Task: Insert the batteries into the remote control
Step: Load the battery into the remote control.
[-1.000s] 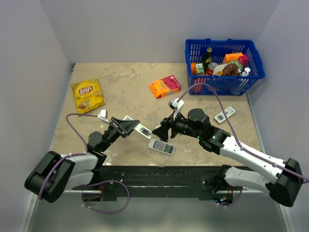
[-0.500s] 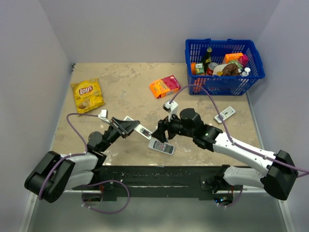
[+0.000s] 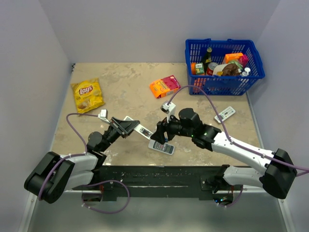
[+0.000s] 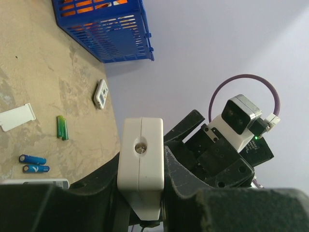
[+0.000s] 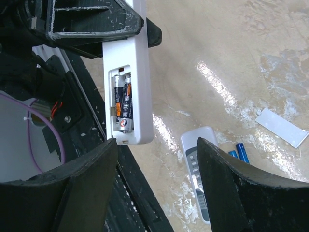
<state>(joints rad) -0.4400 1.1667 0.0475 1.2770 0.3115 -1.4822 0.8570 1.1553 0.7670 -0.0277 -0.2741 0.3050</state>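
Observation:
My left gripper (image 3: 126,126) is shut on the slim white remote control (image 3: 141,129) and holds it above the table, pointing right. In the left wrist view the remote (image 4: 141,145) shows end-on between my dark fingers (image 4: 186,179). In the right wrist view the remote (image 5: 136,58) has its back compartment open, with the two dark batteries (image 5: 122,99) lying side by side inside it. My right gripper (image 3: 158,130) is open and empty, just off the remote's free end; its jaws (image 5: 154,183) stand wide apart below that end.
A grey-white button remote (image 3: 161,147) lies under the grippers, with two blue batteries (image 5: 240,152) and a white cover plate (image 5: 281,127) beside it. There are also a green battery pair (image 4: 62,127), a display remote (image 3: 225,114), a blue basket (image 3: 224,65), an orange box (image 3: 164,86) and a chips bag (image 3: 87,95).
My right arm has moved down a little, bringing its open gripper closer to the remote's free end. The left arm and the remote have not moved.

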